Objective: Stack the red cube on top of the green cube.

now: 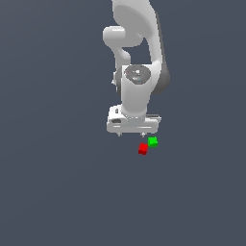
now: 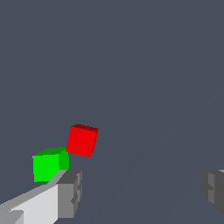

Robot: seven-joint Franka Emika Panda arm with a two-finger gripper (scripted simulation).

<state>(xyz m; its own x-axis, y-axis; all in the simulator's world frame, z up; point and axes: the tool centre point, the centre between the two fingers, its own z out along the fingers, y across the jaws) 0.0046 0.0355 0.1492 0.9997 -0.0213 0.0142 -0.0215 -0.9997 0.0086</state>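
The red cube (image 1: pixel 142 148) lies on the dark grey floor, and the green cube (image 1: pixel 153 141) sits right beside it, corner to corner. Both are far smaller than the white gripper (image 1: pixel 131 135), which hangs open just above the floor, a little toward the exterior view's left of the cubes. In the wrist view the red cube (image 2: pixel 82 140) and the green cube (image 2: pixel 49 164) lie beyond one grey finger (image 2: pixel 70 192). The other finger (image 2: pixel 214 190) stands far apart from it. Nothing is between the fingers of the gripper (image 2: pixel 142 188). Neither cube is held or stacked.
The white arm (image 1: pixel 137 57) rises behind the gripper toward the top of the exterior view. A uniform dark grey floor (image 1: pixel 57 192) surrounds the cubes, with no other objects in sight.
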